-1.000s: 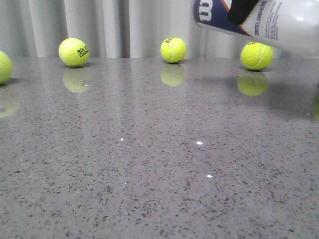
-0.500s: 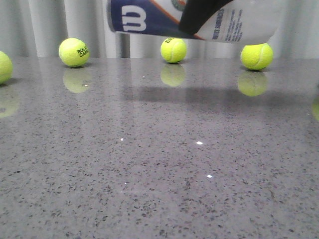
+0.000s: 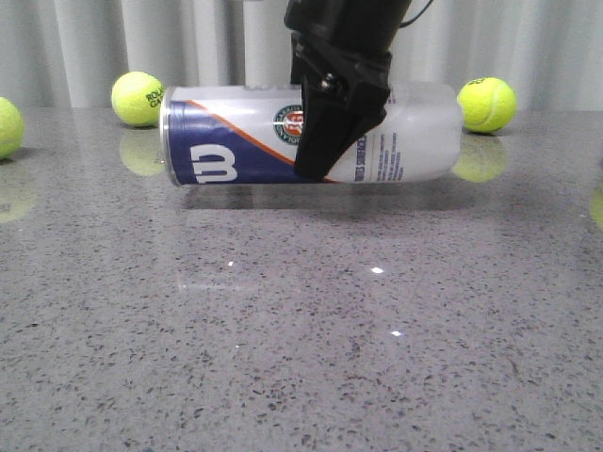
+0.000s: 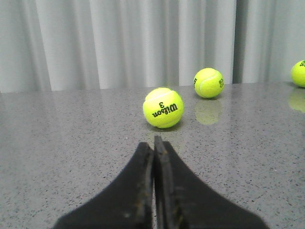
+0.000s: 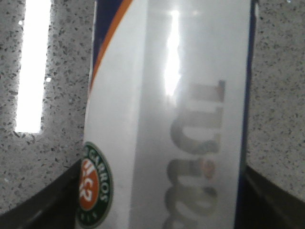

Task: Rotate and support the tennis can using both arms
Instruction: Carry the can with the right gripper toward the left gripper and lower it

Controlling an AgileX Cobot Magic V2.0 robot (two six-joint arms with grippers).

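Observation:
The tennis can (image 3: 226, 141) lies level and low over the grey table (image 3: 283, 330), its silver-rimmed navy end pointing left. I cannot tell whether it touches the table. My right gripper (image 3: 316, 162) comes down from above and is shut on the can's middle. In the right wrist view the can (image 5: 171, 119) fills the space between the fingers (image 5: 43, 202), and the Roland Garros badge (image 5: 95, 183) shows by one finger. My left gripper (image 4: 154, 143) is shut and empty, low over the table. It is out of the front view, and no can shows in its own view.
Yellow-green tennis balls lie along the table's back: one at the back left (image 3: 138, 98), one at the back right (image 3: 486, 104), one at the left edge (image 3: 5, 127). Ahead of the left gripper lie a Wilson 3 ball (image 4: 163, 108) and a farther ball (image 4: 208, 83). A curtain hangs behind.
The right gripper has carried the can from the upper right down and leftward to just over the table. The can has gone from tilted to level.

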